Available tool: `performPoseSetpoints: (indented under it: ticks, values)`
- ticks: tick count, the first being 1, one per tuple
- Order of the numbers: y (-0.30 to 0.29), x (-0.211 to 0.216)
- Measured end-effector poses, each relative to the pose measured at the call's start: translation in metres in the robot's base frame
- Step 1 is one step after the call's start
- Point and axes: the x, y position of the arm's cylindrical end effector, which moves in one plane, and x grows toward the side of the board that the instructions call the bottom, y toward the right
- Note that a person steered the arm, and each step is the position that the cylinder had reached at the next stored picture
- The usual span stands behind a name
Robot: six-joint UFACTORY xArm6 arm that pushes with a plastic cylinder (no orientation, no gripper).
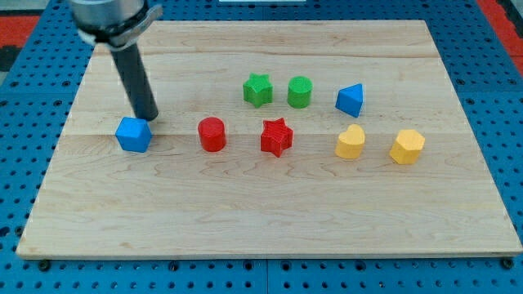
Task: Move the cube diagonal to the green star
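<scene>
Tip: we are resting my tip (149, 117) on the wooden board (261, 220), touching or just short of the top-right edge of the blue cube (133, 135) — contact is too fine to be telling for sure.

Claw: we are carrying none; the arm is ending in a plain dark rod, so nothing is spreading, pressing together or pinching.

Cube: it is sitting just below and to the view's left of the tip, well apart from the green star (258, 89).

Why here: in our judgement the tip is sitting on the wrong side — pushing from here would be sending the cube away from the star, so we are likely needing to circle round to its left.

Beyond the tip, rightward: the red cylinder (212, 134) and red star (276, 137) are lying in the cube's row; the green cylinder (300, 91), a blue wedge-like block (350, 100) and two yellow blocks (350, 142) (407, 146) are sitting farther off.

Writing: we are seeing no brands, labels or lettering anywhere.
</scene>
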Motion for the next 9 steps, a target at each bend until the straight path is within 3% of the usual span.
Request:
performPoseSetpoints:
  ticks: [2,3,4,5,6,7,9]
  values:
    - [-0.007,0.089]
    - [-0.048,0.107]
    - [-0.047,0.147]
    - [-0.099,0.139]
    - [-0.090,0.099]
    - [-0.040,0.094]
    - [0.050,0.013]
